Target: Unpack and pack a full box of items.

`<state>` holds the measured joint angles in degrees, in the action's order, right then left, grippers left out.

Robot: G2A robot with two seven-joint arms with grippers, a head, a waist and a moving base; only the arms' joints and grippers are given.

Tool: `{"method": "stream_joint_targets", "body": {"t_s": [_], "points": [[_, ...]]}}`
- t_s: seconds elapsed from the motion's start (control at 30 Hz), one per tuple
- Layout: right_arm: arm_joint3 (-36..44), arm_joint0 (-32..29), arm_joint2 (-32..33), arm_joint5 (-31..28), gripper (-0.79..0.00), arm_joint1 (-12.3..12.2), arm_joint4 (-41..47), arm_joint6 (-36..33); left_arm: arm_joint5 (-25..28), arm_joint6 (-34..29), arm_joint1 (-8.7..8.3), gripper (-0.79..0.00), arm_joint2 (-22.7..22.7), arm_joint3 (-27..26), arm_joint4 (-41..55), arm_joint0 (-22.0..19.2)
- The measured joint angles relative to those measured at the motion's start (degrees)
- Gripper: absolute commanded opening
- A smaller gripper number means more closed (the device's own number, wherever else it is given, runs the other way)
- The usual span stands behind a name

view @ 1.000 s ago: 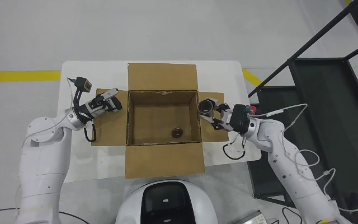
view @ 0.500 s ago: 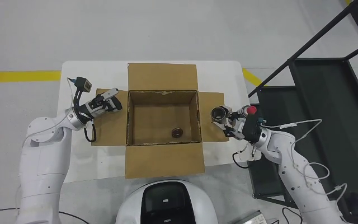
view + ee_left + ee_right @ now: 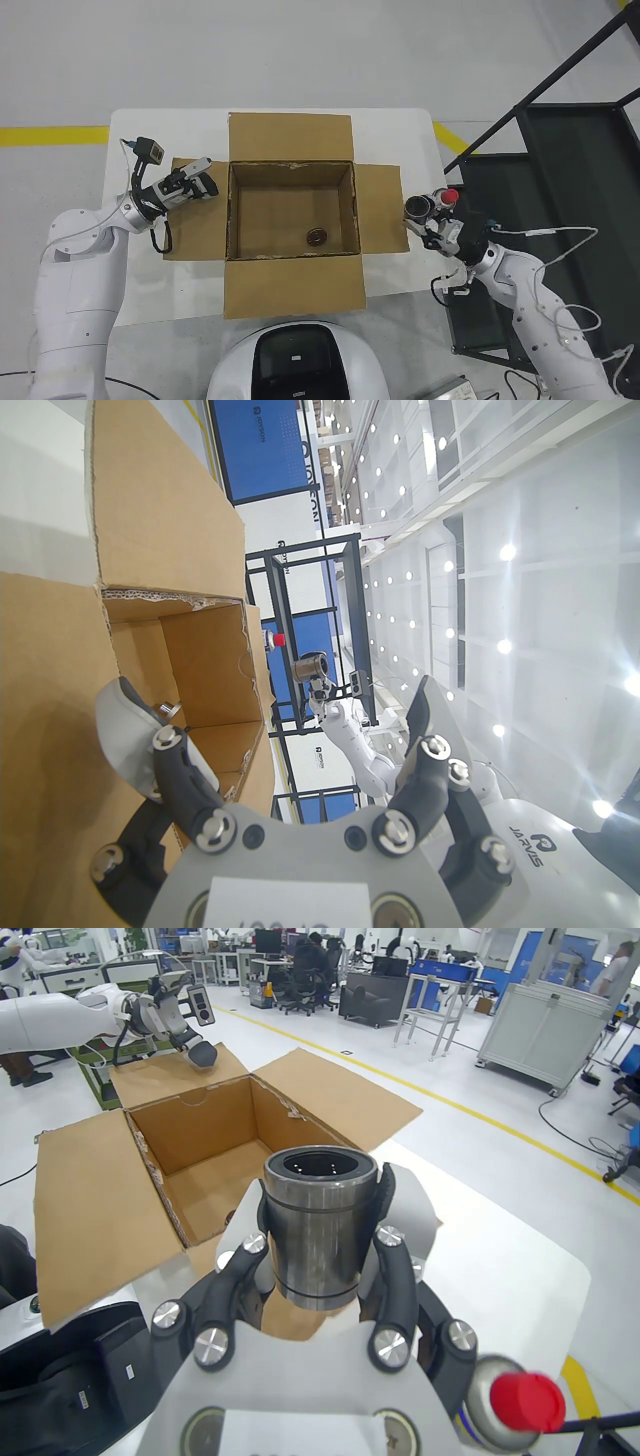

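Has swung the right claw (image 3: 322,1208) outward within the past second, from the right wall of the cardboard box (image 3: 292,166), across the right flap (image 3: 383,225), to the right edge of the bench (image 3: 170,130); has left the left claw (image 3: 203,184) where it was. Grips a metal cylinder (image 3: 416,207) upright between closed fingers (image 3: 386,1198), hollow end up, just beside a red-capped spray can (image 3: 449,197) standing at the bench's rim. Cannot tell whether cylinder and can touch. Holds the left claw spread wide and empty above the left flap (image 3: 195,235), beside the box's left wall. Shows the box open at mid-bench, all four flaps folded out, with one small round part (image 3: 316,236) lying toward the front right of its floor.

Appears to be well into the unpacking: one item lifted clear and not yet set down, one left inside, the can seemingly already out. Calls next for lowering the cylinder onto bare bench near the can, keeping it upright so it cannot roll, easing the fingers apart only once it is seated, then returning over the flap for the round part. Risks nudging the can or losing the cylinder over the edge, so close to the rim.
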<state>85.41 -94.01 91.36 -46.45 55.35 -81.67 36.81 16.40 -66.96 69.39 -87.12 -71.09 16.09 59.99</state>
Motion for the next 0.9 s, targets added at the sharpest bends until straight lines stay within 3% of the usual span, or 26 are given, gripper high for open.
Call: {"method": "stream_joint_targets", "body": {"t_s": [0.27,0.73,0.9], "points": [[-8.99,-4.04,1.05,4.20,-0.785,-0.37,-7.62,15.62,0.00,0.00,0.00,0.000,0.00,0.00,0.00,0.00],[-9.06,-3.98,1.02,4.23,-0.785,-0.38,-7.68,15.61,0.00,0.00,0.00,0.000,0.00,0.00,0.00,0.00],[-10.57,-3.62,-0.04,4.94,-0.785,0.00,-4.78,12.46,0.00,0.00,0.00,0.000,0.00,0.00,0.00,0.00]]}}
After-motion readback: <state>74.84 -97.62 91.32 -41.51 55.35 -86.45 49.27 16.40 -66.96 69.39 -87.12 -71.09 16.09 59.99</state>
